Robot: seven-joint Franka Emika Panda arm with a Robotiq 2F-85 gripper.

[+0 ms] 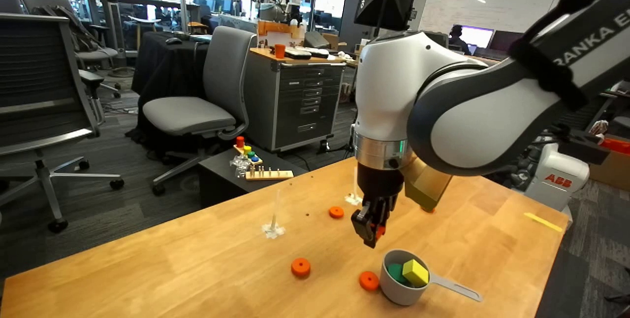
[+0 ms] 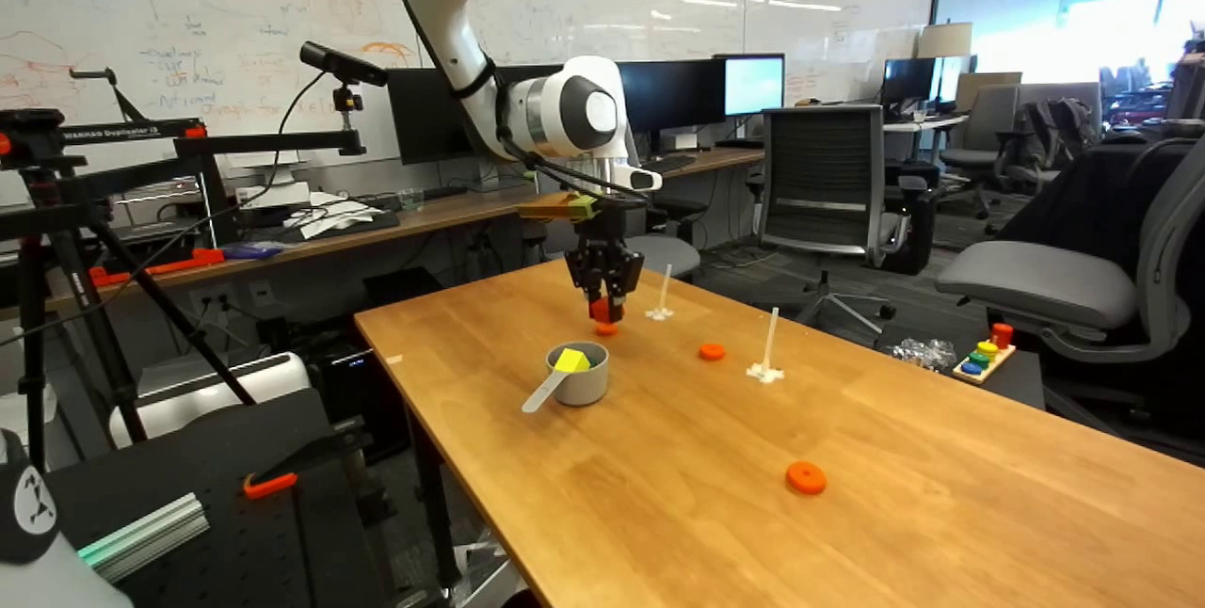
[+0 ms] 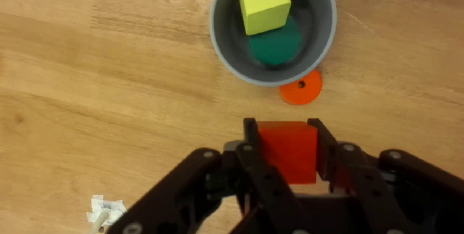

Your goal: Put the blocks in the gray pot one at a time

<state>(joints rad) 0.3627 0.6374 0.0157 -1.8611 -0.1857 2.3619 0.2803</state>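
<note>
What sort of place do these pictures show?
Most likely a robotics laboratory: I see a white robot arm marked ABB, a wide whiteboard with handwriting, and a black, boxy studio light.

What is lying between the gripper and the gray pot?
In the wrist view, one orange disc with a hole shows between the gripper and the gray pot, partly hidden by the pot.

The arm [image 1: 457,111] is sloped down from above and bent at the wrist [image 1: 378,153], which is turned downward. The gripper [image 3: 282,124] is suspended over the table [image 2: 697,495] — toward its far edge, as seen in an exterior view. A block [image 3: 290,154] is clamped between the fingers [image 3: 325,150], one pressed to either side — their tips held level in the wrist view.
</note>
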